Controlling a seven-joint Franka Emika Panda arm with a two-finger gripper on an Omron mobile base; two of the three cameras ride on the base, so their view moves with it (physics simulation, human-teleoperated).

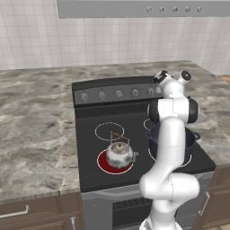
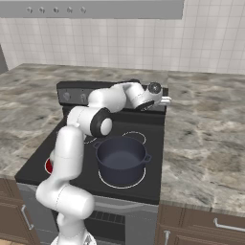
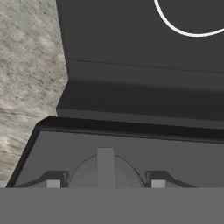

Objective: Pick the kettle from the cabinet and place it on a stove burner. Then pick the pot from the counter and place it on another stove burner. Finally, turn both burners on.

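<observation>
Kettle point(image 1: 120, 153), silvery and round, sat on a glowing red burner point(image 1: 104, 164) left of the arm. From the right, the blue-grey pot point(image 2: 121, 159) occupied another ring. Hand camera: gripper point(image 3: 105, 183) tips spread, straddling a knob point(image 3: 105, 168).

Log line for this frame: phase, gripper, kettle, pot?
phase: reaching stove knob | gripper: open, astride knob | kettle: on red-glowing burner | pot: on unlit burner

Silvery kettle point(image 1: 119, 153) upright on glowing red burner; blue-grey pot point(image 2: 121, 158) on neighbouring burner.
</observation>
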